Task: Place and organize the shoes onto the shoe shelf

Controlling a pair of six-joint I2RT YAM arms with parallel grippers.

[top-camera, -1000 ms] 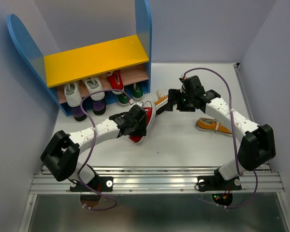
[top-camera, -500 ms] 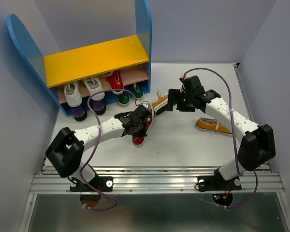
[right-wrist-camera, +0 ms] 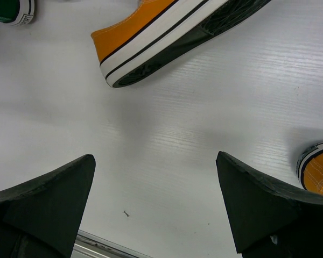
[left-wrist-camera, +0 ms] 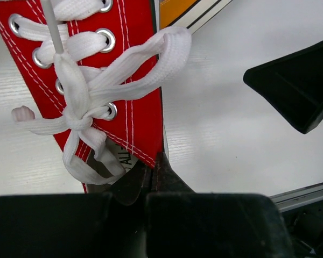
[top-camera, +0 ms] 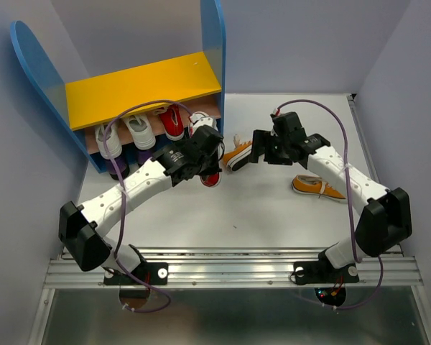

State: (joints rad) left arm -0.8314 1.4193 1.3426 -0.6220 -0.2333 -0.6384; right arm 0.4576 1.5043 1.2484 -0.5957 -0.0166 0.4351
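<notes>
A: Where is the left gripper?
B: Clamped tight on the red shoe, at its heel, just in front of the shoe shelf.
A: And the right gripper?
B: Spread wide, holding nothing. It hangs over the table beside an orange shoe tipped on its side.

Pale lavender walls close in a white table on three sides, an aluminium rail running along its near edge, under soft, even light with faint shadows
</notes>
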